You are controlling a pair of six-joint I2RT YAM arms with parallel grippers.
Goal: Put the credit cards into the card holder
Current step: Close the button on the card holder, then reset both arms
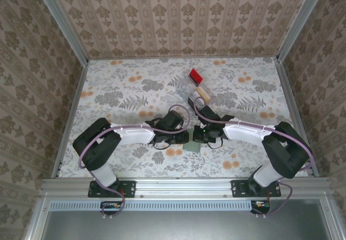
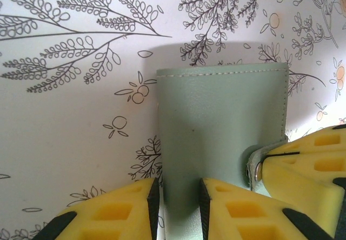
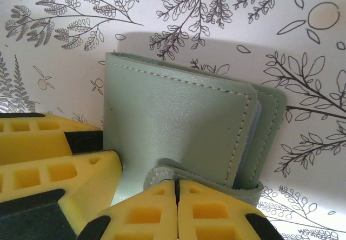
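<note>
Two robot arms are meeting near the middle of the flower-patterned table, where the sage-green card holder is being held, folded. The left pincer is grasping the holder's body between its yellow fingers, while the right pincer is clenching tight on the small closing strap at the holder's edge. Farther back, well apart from both pincers, the credit cards are lying in a clear tray, with a red card at its far end.
</note>
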